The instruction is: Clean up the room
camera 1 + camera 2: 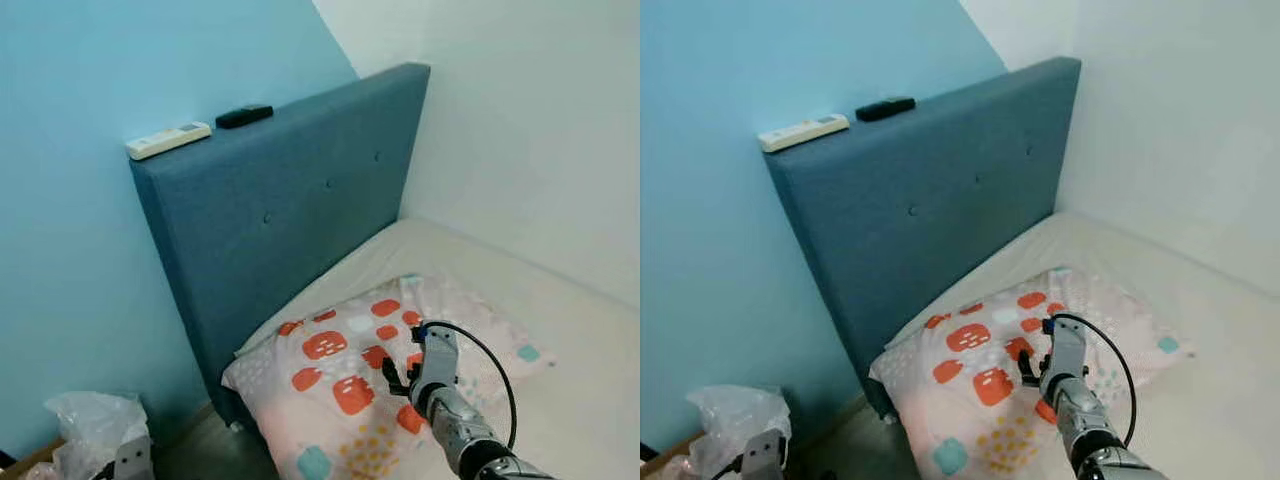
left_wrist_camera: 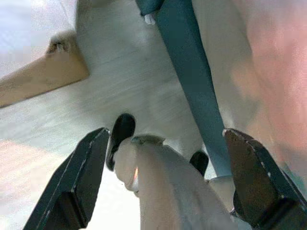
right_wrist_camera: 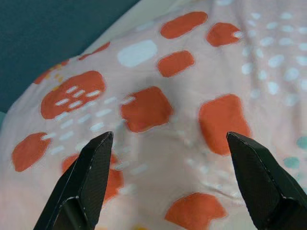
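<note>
We note the pillow [image 1: 380,385] lying at the head of the bare mattress [image 1: 560,330], against the blue upholstered headboard [image 1: 300,220]; its near corner overhangs the mattress edge. The right gripper [image 3: 168,182] hovers just above the pillow, fingers spread wide, nothing held. The left gripper [image 2: 163,187] hangs well above the floor, fingers apart, empty. We judge the pillow light, soft and compressible: smooth pale-pink fabric with orange blotches, likely to sag and slip, so we would pinch a corner or edge. A white remote [image 1: 168,140] and a black remote [image 1: 244,115] rest on the headboard top.
</note>
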